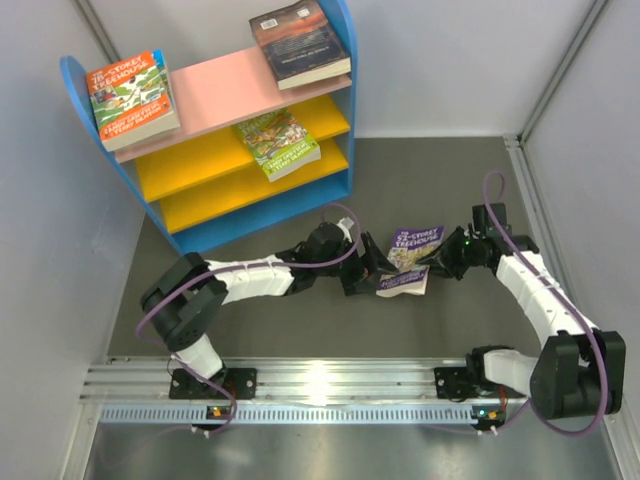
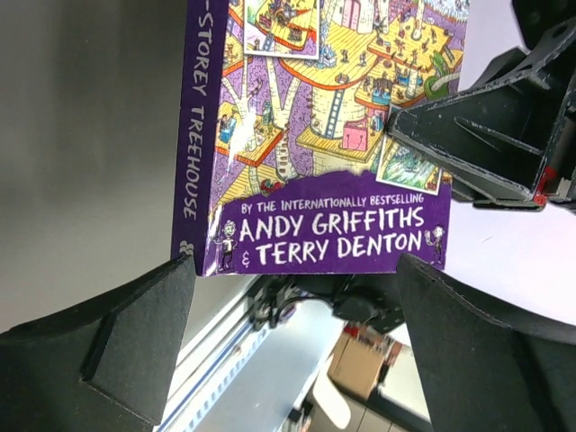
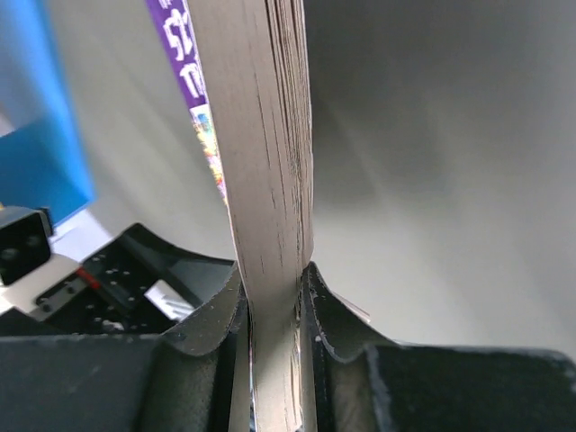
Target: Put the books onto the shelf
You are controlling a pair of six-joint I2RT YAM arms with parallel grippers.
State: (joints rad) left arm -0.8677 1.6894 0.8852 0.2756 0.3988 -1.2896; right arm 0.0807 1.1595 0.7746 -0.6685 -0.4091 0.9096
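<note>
Purple book, title cropped (top), right tool pinching

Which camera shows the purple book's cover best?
The left wrist view. The purple book is close up there, with the authors' names readable. The top view shows the whole book, but small and far off. The right wrist view shows mostly its page edges, pinched in the right pincer.

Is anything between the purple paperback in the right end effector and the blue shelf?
Yes. The open left end effector and its white arm lie beside the purple paperback, between it and the blue-sided shelf.
</note>
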